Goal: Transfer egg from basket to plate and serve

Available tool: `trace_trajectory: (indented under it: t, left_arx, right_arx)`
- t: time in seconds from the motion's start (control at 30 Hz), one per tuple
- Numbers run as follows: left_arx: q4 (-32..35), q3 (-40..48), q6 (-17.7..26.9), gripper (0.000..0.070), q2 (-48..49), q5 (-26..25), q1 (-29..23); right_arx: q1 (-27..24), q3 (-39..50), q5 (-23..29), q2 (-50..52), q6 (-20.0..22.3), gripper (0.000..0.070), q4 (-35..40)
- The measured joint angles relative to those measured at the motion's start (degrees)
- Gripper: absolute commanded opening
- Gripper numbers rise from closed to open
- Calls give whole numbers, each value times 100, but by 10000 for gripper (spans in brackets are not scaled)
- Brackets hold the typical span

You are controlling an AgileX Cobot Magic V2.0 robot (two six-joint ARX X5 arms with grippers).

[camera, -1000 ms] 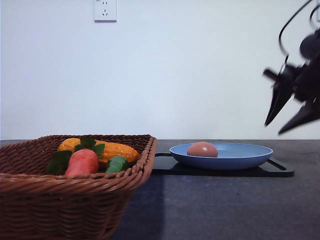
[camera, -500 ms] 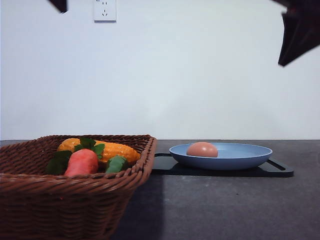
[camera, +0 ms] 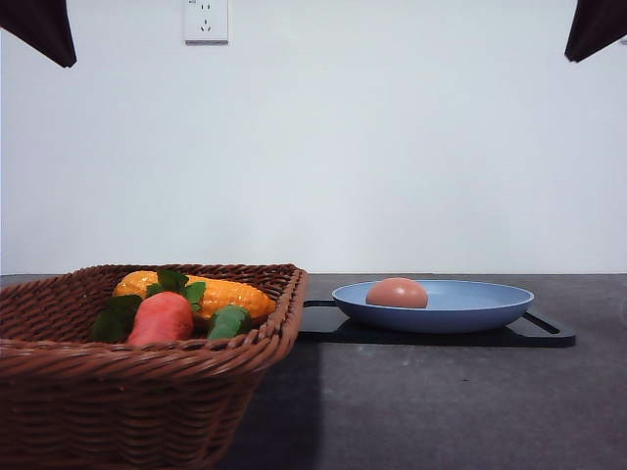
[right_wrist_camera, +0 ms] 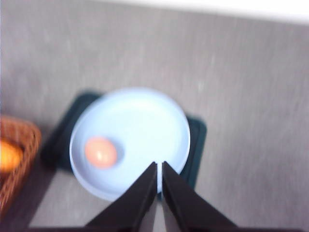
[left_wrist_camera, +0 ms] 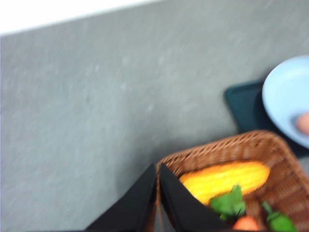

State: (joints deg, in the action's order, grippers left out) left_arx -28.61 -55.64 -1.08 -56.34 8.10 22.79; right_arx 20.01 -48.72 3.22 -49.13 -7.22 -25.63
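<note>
Though hand (right_wrist_camera: 159,166) closed, egg (right_wrist_camera: 101,152) well apart

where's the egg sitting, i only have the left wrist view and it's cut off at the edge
Observer: The egg lies in the plate, off-centre toward the basket side.
Operator: is the right gripper holding anything
Observer: No. The right gripper is shut and empty, high above the plate.
Operator: whats under the plate
Observer: A black tray, which sticks out past the plate on both sides in the front view.
</note>
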Motion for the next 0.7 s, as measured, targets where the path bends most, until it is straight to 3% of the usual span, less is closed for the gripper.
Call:
trace_trajectory:
  t: [0.2, 0.4, 0.7]
  left_arx:
    - [987, 1367, -375, 0, 1035, -260, 100]
    - [1445, 2421, -560, 0, 1841, -276, 201]
    - [1413, 2464, -579, 0, 1889, -276, 201]
  right_arx:
    - [20, 1389, -2, 679, 0, 0, 956]
    - [22, 2539, -9, 1091, -2, 0, 2272]
    - [22, 2648, 2, 1085, -2, 0, 2654]
